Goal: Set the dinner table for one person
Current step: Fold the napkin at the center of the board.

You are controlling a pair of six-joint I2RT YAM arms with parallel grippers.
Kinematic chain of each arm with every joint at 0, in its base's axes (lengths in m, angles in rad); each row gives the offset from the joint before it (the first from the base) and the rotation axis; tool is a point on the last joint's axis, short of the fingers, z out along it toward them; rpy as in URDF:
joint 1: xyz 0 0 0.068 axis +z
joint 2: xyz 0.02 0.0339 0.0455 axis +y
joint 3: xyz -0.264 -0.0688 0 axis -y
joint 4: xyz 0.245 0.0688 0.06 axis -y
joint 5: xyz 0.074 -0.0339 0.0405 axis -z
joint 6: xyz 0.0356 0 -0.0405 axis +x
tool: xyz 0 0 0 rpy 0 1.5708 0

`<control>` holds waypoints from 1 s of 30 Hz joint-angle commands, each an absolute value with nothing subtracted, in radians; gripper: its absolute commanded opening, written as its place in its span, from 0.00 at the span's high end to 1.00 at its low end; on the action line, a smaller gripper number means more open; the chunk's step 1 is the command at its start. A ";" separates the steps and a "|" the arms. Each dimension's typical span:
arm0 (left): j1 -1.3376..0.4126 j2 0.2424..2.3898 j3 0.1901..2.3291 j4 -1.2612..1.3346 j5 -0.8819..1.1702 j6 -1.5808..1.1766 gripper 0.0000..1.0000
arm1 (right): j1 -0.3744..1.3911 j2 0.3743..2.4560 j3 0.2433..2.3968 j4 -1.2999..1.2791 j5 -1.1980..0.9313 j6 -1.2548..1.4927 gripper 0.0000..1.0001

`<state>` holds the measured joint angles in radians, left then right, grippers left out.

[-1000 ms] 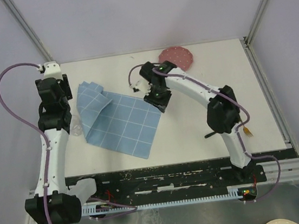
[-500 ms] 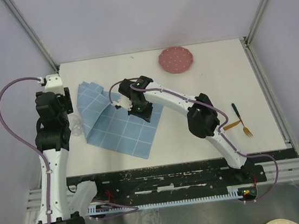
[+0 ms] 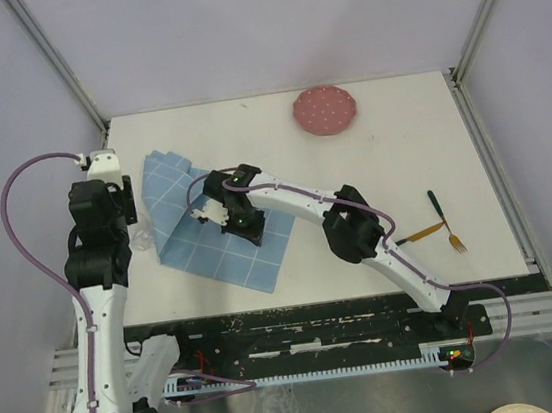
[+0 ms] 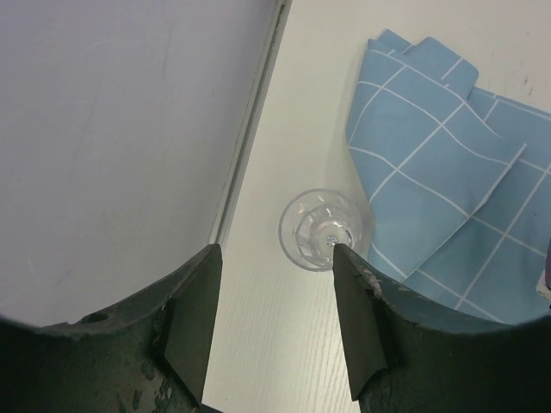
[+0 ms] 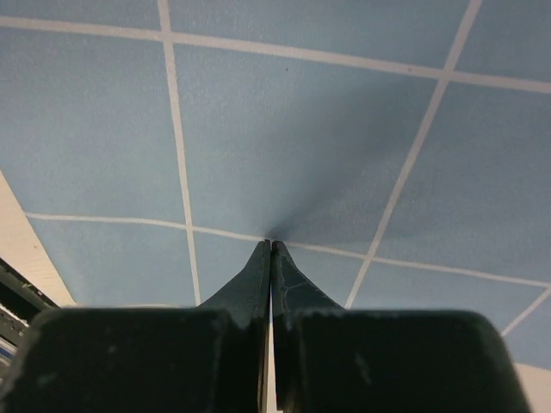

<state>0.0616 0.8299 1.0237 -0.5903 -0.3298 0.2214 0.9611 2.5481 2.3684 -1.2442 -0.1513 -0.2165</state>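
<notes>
On the left half of the table (image 3: 402, 166), right claw (image 5: 270, 243) is pressed together, empty, just over mid-mat (image 3: 224, 258). Mat lies skewed, long axis far-left to near-right, 1 far-left corner folded over. Left claw (image 4: 274, 254) hangs spread above the glass (image 4: 318, 231) at the mat's left edge, so the left arm is nearer that; plate (image 3: 325, 111) and fork (image 3: 456, 242) sit well apart to the right.
</notes>
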 commanded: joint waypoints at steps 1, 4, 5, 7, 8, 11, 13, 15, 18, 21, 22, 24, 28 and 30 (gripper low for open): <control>0.066 0.773 1.008 -0.568 -0.320 0.262 0.39 | 0.955 2.562 2.419 -1.196 -0.176 -0.194 0.98; 0.065 0.761 0.988 -0.542 -0.306 0.274 0.39 | 0.955 2.592 2.398 -1.185 -0.178 -0.193 0.98; 0.066 0.770 0.993 -0.544 -0.307 0.271 0.40 | 0.955 2.596 2.381 -1.182 -0.175 -0.194 0.98; 0.066 0.785 1.007 -0.550 -0.310 0.267 0.40 | 0.949 2.602 2.354 -1.196 -0.210 -0.194 0.98; 0.066 0.791 1.013 -0.549 -0.312 0.267 0.40 | 0.941 2.606 2.340 -1.210 -0.237 -0.194 0.98; 0.066 0.804 1.021 -0.536 -0.308 0.275 0.40 | 0.916 2.599 2.259 -1.225 -0.275 -0.196 0.98; 0.066 0.815 1.028 -0.531 -0.305 0.280 0.40 | 0.900 2.573 2.156 -1.211 -0.275 -0.206 0.98; 0.065 0.828 1.038 -0.529 -0.302 0.277 0.40 | 0.887 2.514 2.052 -1.186 -0.246 -0.217 0.98; 0.065 0.840 1.046 -0.521 -0.291 0.268 0.40 | 0.864 2.462 1.916 -1.164 -0.210 -0.240 0.98; 0.067 0.847 1.051 -0.513 -0.281 0.262 0.41 | 0.819 2.416 1.802 -1.155 -0.200 -0.242 0.98; 0.065 0.850 1.052 -0.510 -0.280 0.261 0.41 | 0.800 2.400 1.768 -1.145 -0.185 -0.238 0.98; 0.066 0.854 1.054 -0.503 -0.272 0.257 0.41 | 0.767 2.372 1.722 -1.136 -0.149 -0.239 0.98; 0.066 0.869 1.054 -0.489 -0.247 0.233 0.41 | 0.747 2.319 1.712 -1.134 -0.068 -0.270 0.98; 0.066 0.875 1.054 -0.482 -0.239 0.230 0.41 | 0.751 2.303 1.747 -1.143 -0.039 -0.259 0.98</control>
<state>0.0616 0.8669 1.0100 -0.5495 -0.2768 0.2333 0.7555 2.2719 1.7580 -1.1969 -0.2558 -0.2111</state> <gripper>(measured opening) 0.593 0.023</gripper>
